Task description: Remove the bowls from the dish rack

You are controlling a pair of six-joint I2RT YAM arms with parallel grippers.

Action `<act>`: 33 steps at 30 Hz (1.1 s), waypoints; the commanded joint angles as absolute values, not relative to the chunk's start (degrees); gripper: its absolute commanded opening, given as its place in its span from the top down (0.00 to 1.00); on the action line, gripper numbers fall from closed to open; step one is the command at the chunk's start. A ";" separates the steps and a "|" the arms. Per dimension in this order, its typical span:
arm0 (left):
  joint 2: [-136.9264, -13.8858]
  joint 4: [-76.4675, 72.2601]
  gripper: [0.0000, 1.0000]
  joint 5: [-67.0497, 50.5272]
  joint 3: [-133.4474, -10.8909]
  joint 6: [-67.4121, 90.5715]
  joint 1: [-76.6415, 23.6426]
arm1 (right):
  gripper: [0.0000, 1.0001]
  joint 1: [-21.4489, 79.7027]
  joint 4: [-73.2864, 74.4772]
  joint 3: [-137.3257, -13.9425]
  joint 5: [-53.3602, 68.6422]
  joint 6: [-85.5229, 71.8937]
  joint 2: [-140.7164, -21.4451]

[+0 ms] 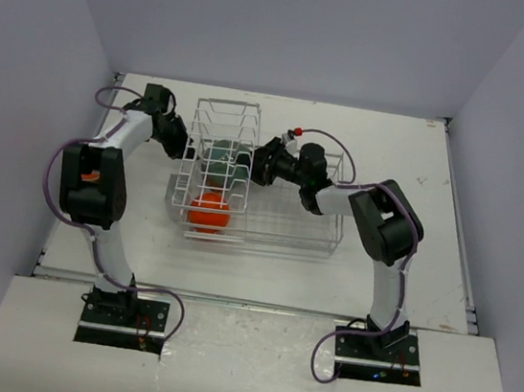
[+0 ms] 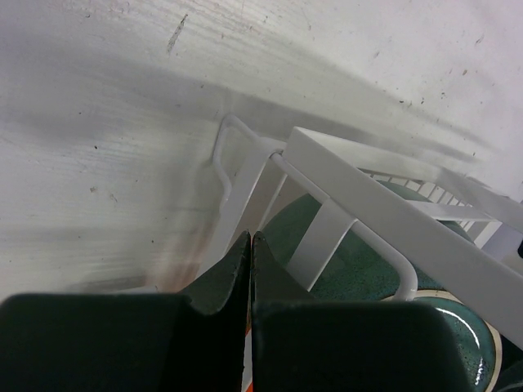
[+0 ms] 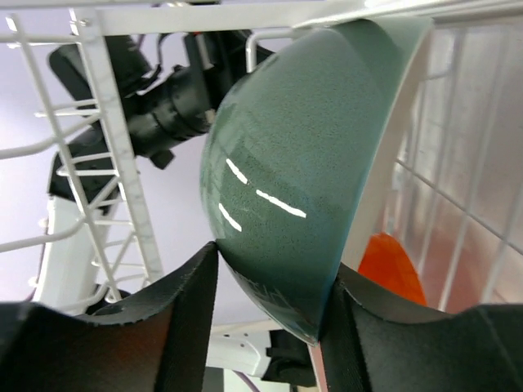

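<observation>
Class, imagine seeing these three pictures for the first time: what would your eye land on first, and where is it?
First, the dark teal bowl standing on edge in the dish rack, filling the right wrist view with the right gripper straddling its rim. Next, the bright orange bowl at the rack's near left corner. The left gripper sits shut by the rack's left edge.

The larger bowl [image 3: 286, 163] is speckled dark teal, the small bowl [image 1: 210, 210] bright orange, the dish rack [image 2: 368, 192] white
</observation>
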State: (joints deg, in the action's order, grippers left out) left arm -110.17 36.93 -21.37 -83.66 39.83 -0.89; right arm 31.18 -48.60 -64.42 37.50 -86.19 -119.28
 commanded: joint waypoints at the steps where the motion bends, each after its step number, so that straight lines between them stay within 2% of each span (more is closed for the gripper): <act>1: -110.83 35.24 1.00 -27.33 -84.81 39.99 -1.93 | 0.53 31.73 -56.59 -66.54 37.27 -89.56 -120.67; 3: -111.00 35.24 1.00 -27.33 -84.99 39.90 -1.93 | 0.58 31.73 -58.44 -66.45 37.44 -90.44 -121.55; 9: -111.27 35.25 1.00 -27.42 -84.90 39.73 -1.58 | 0.63 31.73 -62.39 -69.25 39.81 -93.42 -125.06; 13: -111.71 35.24 1.00 -27.42 -85.08 39.81 -1.41 | 0.72 31.73 -68.54 -71.36 41.30 -97.11 -128.49; 16: -111.97 34.98 1.00 -27.68 -85.08 39.90 -1.41 | 0.75 31.73 -73.54 -73.56 42.01 -101.24 -131.99; 21: -112.24 34.72 1.00 -27.95 -85.60 40.17 -1.23 | 0.90 31.82 -79.28 -76.37 42.45 -106.00 -134.91; 22: -112.41 34.72 1.00 -28.04 -85.69 40.17 -1.23 | 0.97 31.82 -79.63 -76.64 42.80 -106.17 -135.26; 23: -112.41 34.63 1.00 -28.04 -85.87 40.34 -1.23 | 1.00 31.82 -80.06 -76.73 42.89 -106.61 -135.26; 33: -112.24 33.75 1.00 -29.27 -86.13 40.78 -0.88 | 1.00 31.82 -87.53 -75.06 44.30 -108.11 -132.54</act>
State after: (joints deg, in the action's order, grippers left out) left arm -112.51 36.32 -23.81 -83.88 39.86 -0.32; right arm 31.81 -76.88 -75.53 42.85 -108.03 -133.88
